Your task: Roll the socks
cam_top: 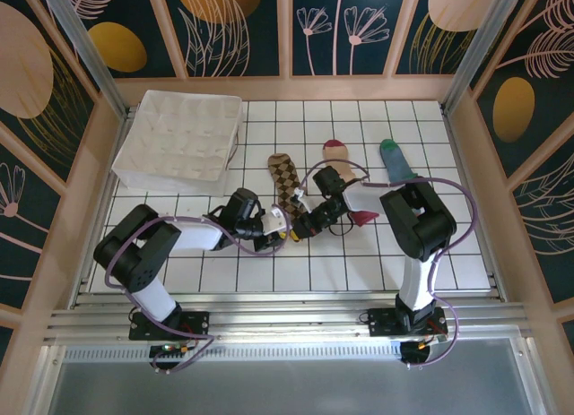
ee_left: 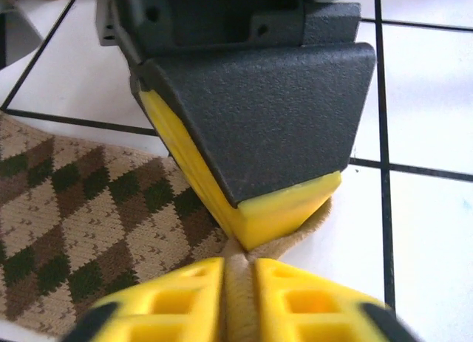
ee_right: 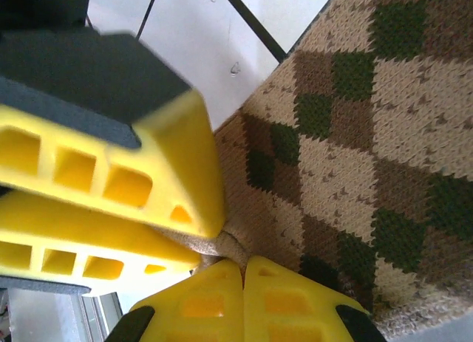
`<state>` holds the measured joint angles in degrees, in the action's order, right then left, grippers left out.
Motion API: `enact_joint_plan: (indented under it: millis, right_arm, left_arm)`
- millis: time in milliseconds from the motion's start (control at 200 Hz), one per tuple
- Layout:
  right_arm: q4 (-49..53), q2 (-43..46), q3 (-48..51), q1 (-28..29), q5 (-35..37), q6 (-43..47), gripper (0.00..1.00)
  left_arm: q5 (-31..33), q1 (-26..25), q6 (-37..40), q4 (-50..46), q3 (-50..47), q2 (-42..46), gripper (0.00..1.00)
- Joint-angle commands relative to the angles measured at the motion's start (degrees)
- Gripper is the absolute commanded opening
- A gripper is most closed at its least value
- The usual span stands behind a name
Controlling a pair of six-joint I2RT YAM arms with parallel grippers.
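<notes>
The left fingers (ee_left: 214, 279) are clenched on a bunched edge of the argyle sock (ee_left: 89, 224). The right fingers (ee_right: 230, 290), tip to tip with them, are pinched shut on that same tan edge. In the top view both meet just below the centre of the frame, at the sock's lower end. Its long axis runs up from there, toe pointing to the top of the frame. To its right on the gridded surface (cam_top: 224, 272) lie the beige sock (cam_top: 336, 152) and the blue-grey sock (cam_top: 395, 161), toes up likewise.
</notes>
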<state>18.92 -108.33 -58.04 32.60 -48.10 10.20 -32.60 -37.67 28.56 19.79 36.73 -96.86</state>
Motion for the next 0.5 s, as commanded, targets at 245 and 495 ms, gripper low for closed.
enact_joint_plan:
  millis: [245,495]
  right_arm:
    - [-2.5,3.3,1.4,-3.0,-4.7,-3.7,0.32]
    - [-11.9,8.7,6.9,-7.4,-7.4,-10.0,0.45]
  left_arm:
    - [-9.0,-0.3,-7.1,-8.8,5.4,-3.2,0.0]
    - [-6.9,-0.2,-17.3,-7.0,6.0,-3.7,0.0]
